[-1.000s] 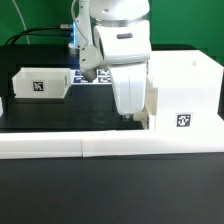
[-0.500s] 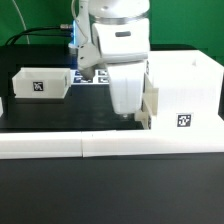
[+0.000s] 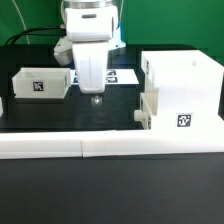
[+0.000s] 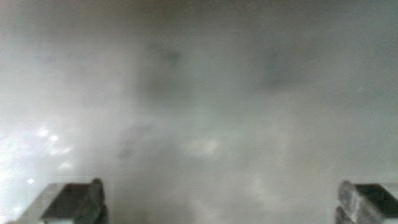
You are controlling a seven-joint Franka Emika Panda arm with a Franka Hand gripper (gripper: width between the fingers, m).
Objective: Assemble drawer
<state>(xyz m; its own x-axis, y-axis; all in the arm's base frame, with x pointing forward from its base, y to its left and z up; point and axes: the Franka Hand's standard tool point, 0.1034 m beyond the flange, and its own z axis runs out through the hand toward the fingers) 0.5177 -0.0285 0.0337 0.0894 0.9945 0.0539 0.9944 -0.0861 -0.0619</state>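
The drawer's large white housing stands at the exterior view's right, with a tag on its front. One small tray sits partly in its left side and sticks out a little. The second tray, tagged, lies at the left on the black table. My gripper hangs between them, a little above the table and touching neither. In the wrist view my gripper shows its fingertips wide apart with only blurred grey between them, so it is open and empty.
Long low white bars run along the front of the table. The marker board lies behind my gripper. A small white piece shows at the left edge. Cables and a green backdrop are at the back.
My gripper has moved to the exterior view's left, away from the housing. The tray stays partly in the housing.
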